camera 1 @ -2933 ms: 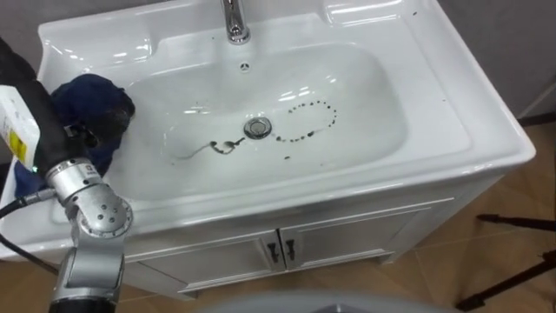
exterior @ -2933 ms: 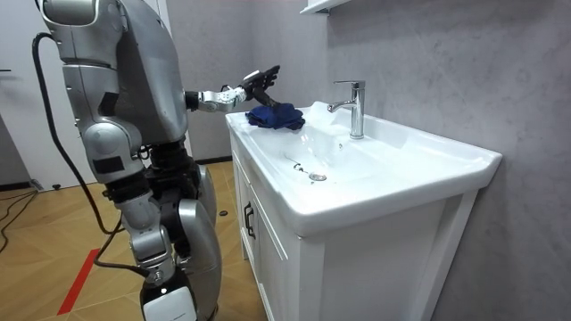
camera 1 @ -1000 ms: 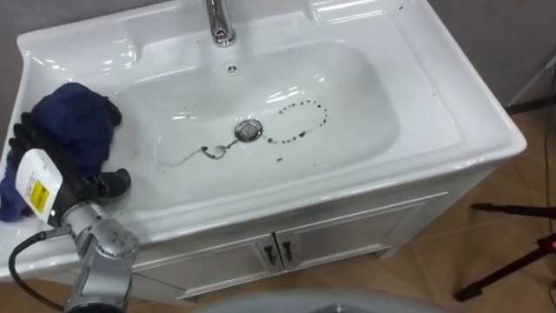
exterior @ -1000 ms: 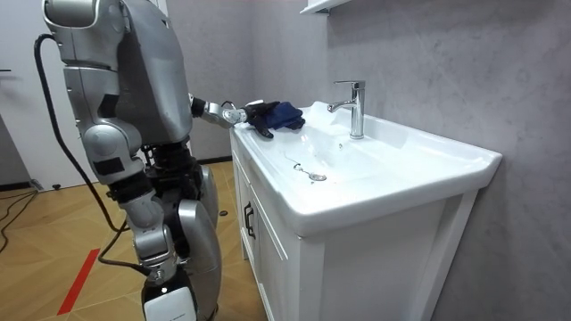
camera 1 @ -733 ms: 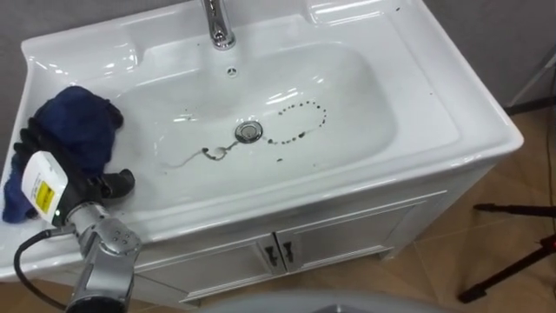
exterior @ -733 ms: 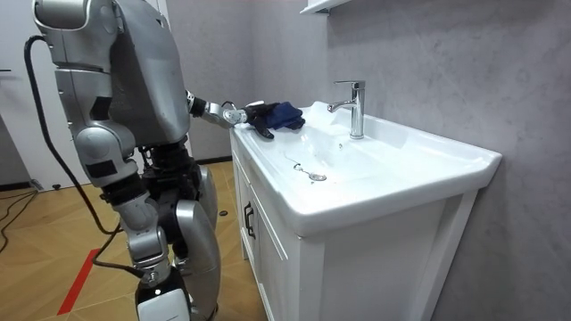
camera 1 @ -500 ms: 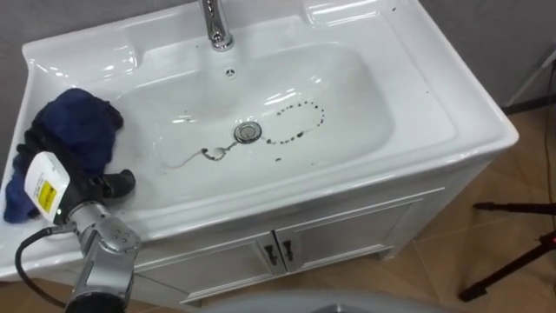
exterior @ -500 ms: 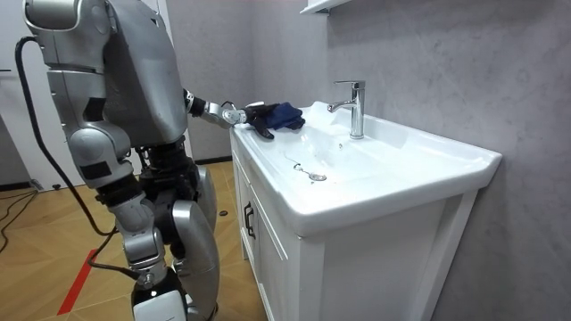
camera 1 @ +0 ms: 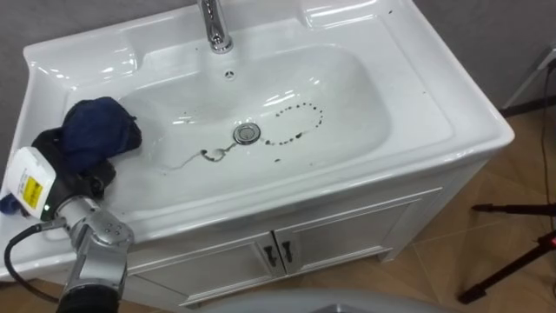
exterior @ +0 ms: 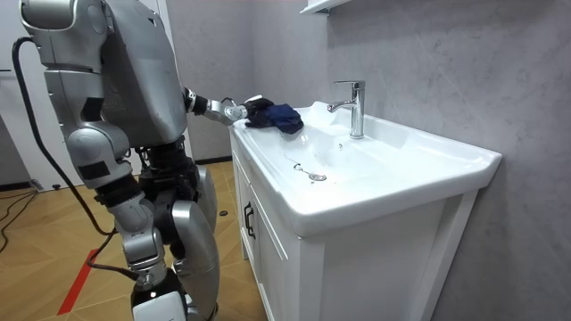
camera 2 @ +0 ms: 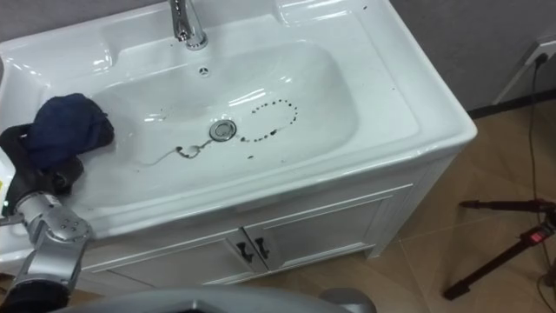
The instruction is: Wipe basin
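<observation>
Cloth (camera 1: pixel 100 129) balled, roundish, gripped in left robot hand (camera 1: pixel 87 178), at basin (camera 1: pixel 434 113) left rim.

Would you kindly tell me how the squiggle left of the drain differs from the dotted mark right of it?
The squiggle is one thin line with a small curl; the dotted mark is separate dots in a loop. The squiggle lies nearer the blue cloth, the dotted mark farther from it. Both are dark and lie beside the drain.
</observation>
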{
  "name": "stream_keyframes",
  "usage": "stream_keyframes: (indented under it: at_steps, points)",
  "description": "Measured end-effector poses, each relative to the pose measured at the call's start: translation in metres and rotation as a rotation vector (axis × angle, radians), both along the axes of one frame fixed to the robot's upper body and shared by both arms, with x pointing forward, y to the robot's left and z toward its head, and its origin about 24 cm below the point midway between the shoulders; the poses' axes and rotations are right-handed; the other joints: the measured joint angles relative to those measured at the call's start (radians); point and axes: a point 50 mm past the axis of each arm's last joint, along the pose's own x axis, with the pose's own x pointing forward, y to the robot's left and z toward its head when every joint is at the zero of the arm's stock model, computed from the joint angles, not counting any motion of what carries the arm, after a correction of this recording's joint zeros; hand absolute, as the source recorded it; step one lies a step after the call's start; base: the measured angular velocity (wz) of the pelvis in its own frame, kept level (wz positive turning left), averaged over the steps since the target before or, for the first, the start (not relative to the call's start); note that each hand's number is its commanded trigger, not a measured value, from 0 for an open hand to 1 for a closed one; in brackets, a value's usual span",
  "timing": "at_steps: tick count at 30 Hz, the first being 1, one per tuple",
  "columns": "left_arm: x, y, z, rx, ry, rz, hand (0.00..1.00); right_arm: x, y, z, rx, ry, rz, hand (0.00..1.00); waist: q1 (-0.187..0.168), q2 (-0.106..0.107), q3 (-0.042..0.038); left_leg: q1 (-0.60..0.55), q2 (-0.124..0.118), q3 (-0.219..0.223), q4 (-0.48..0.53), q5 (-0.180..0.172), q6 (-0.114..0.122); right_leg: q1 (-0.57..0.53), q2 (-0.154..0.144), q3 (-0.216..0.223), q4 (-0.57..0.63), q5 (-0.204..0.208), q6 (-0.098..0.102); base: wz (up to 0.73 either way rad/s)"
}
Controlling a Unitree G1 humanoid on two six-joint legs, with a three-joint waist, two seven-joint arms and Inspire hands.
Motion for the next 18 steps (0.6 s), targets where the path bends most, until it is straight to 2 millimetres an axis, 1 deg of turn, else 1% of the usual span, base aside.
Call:
stream_keyframes:
  at_steps: [7, 14, 18]
  points:
    - [-0.0035, 0.0043, -0.0015, 0.0, 0.009, 0.026, 1.0, 0.0001, -0.0005, 0.0001, -0.001, -0.001, -0.001, 0.0, 0.0, 0.0, -0.0002, 0.006, 0.0, 0.0, -0.001, 0.0, 0.0, 0.008, 0.0, 0.0, -0.001, 0.0, 0.0, 0.0]
    - [-0.0043, 0.0043, -0.0021, -0.001, 0.012, 0.027, 1.0, 0.0007, -0.0031, 0.0009, -0.011, -0.004, 0.002, 0.0, 0.001, 0.0, -0.0002, 0.005, 0.0, 0.0, -0.001, 0.0, 0.0, 0.008, 0.0, 0.0, -0.002, 0.0, 0.0, 0.0]
    - [-0.0001, 0.0036, 0.0002, 0.0, -0.001, 0.022, 1.0, 0.0008, -0.0058, 0.0018, -0.03, -0.007, 0.005, 0.0, 0.0, 0.0, -0.0002, 0.005, 0.0, -0.002, -0.001, 0.0, 0.0, 0.008, 0.0, -0.001, -0.003, 0.0, 0.0, 0.0]
